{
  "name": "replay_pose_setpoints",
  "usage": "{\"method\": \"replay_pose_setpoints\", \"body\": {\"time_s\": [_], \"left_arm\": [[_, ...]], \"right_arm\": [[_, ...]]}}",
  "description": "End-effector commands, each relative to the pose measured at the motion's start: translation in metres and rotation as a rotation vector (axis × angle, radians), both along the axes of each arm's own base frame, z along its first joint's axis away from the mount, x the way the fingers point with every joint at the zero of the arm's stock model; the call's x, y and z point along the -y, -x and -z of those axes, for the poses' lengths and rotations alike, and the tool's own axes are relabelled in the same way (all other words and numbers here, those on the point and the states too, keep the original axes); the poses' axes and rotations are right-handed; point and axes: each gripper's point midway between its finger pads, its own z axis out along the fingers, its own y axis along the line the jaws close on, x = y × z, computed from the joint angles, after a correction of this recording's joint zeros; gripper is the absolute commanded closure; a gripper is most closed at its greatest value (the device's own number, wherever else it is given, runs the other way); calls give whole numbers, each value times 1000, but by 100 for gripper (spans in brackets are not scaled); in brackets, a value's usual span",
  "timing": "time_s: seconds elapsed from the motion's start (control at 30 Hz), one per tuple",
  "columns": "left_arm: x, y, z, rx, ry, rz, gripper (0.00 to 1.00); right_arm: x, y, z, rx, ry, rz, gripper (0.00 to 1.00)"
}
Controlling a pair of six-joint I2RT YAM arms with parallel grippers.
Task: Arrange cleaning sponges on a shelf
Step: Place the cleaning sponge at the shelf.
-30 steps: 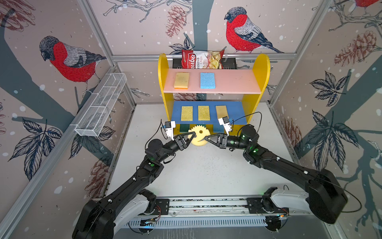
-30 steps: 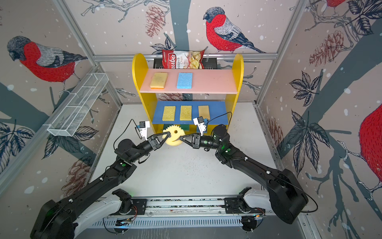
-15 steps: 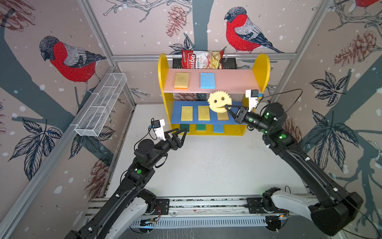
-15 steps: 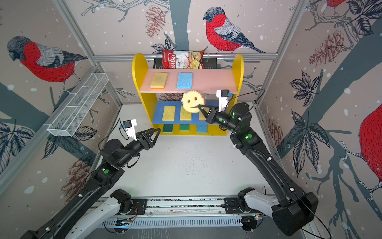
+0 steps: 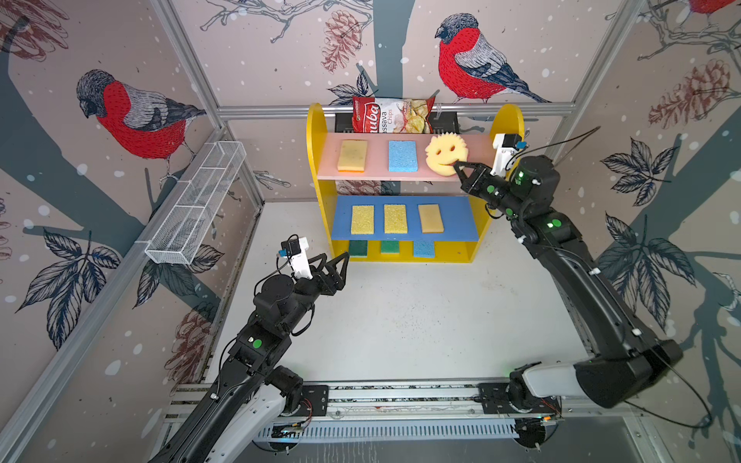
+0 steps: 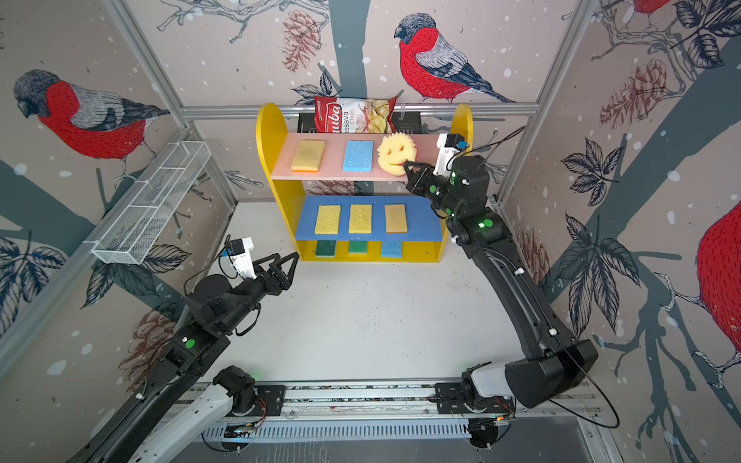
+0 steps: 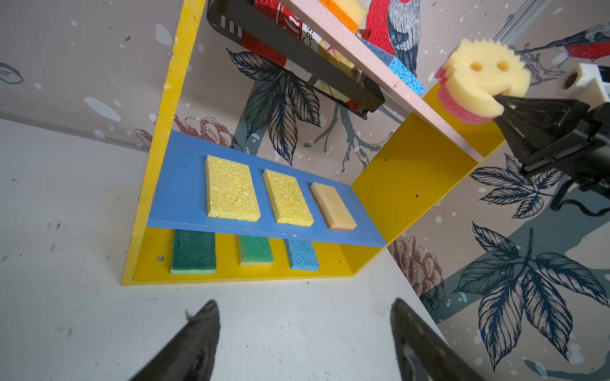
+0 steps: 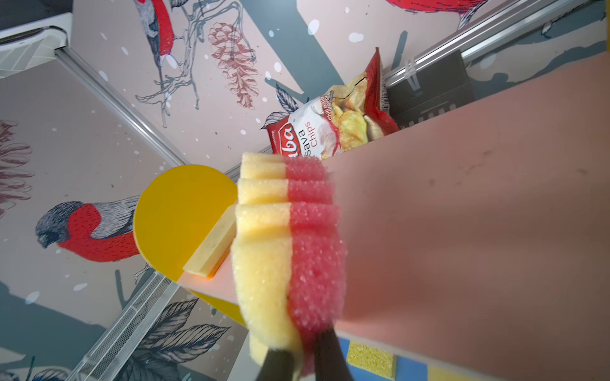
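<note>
The right pincer (image 5: 457, 165) grips the round smiley sponge (image 5: 444, 154) by its edge, upright, yellow face to the front and pink side to the rear, over the right end of the pink top board (image 5: 377, 158) of the shelf (image 5: 316, 160). It sits just beside a light blue sponge (image 5: 403, 155), with a tan-yellow sponge (image 5: 352, 155) farther left; whether it touches the board cannot be told. The left pincer (image 5: 333, 258) gapes wide, holding nothing, above the bench (image 5: 401, 312) near the shelf's base.
</note>
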Motion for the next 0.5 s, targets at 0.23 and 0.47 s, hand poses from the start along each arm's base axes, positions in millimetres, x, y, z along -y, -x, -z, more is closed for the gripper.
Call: {"method": "replay_pose_setpoints", "body": {"time_s": [0.23,0.47], "left_arm": [[-5,-6,3,8,-57,-34,20],[-1,-11,4,5,-65,-27,20]], "right_arm": [[-4,-26,22,-97,13,43,92],[4,-26,28,-114,23,83,72]]}}
